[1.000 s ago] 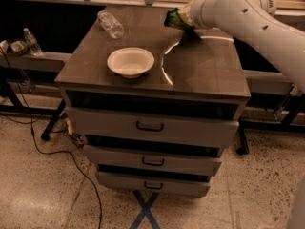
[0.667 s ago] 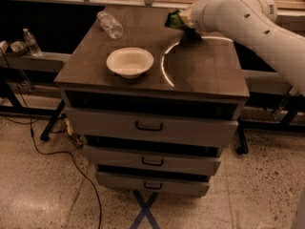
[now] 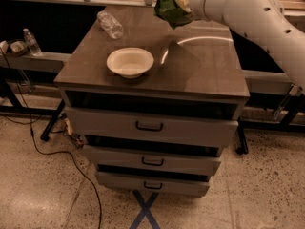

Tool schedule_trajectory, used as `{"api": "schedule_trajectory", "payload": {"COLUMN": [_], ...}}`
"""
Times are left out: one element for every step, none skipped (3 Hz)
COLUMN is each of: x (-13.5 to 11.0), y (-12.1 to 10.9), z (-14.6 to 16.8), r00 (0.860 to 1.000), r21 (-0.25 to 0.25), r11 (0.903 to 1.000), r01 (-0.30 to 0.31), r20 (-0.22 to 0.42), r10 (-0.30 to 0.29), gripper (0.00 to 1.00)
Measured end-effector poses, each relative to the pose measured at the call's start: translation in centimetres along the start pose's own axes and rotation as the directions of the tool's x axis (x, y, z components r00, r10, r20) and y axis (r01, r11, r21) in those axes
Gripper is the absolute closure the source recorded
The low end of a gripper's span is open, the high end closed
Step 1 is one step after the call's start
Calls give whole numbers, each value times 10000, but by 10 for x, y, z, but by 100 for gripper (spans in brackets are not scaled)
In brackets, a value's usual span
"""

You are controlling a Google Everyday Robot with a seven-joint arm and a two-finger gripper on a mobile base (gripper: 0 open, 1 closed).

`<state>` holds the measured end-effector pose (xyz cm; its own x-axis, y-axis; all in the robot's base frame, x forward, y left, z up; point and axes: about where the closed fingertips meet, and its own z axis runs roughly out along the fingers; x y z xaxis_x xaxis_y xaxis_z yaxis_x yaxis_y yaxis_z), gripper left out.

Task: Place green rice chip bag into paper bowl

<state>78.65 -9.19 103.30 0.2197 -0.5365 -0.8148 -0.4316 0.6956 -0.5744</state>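
The green rice chip bag hangs crumpled in the air above the back of the dark cabinet top, right of centre. My gripper is at the end of the white arm coming in from the upper right and is shut on the top of the bag. The paper bowl stands upright and empty on the cabinet top, toward the front left. The bag is behind and to the right of the bowl, well apart from it. The bag casts a dark shadow on the top just right of the bowl.
A clear plastic bottle lies at the back left of the cabinet top. The cabinet has three drawers below. A small bottle stands on a low shelf at left. A cable runs over the floor.
My gripper has lifted the green bag off the back of the cabinet top and carried it a little to the left. The bowl and bottle have not moved.
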Motion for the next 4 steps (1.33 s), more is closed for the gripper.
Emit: {"api": "schedule_trajectory", "payload": {"x": [-36,-37,-41,-59], "y": [16,18,40,79], "z": [1,2,10,3], "r00": [9953,9950,9925,9758], "r21": [-189,-207,-622,-1371], "r11": [9977,9976,9976,9905], "r01": [650,665,316,-123], "r20": [733,755,1199,2148], "r10": [-635,-648,-239,418], "gripper": [100,100,100,100]}}
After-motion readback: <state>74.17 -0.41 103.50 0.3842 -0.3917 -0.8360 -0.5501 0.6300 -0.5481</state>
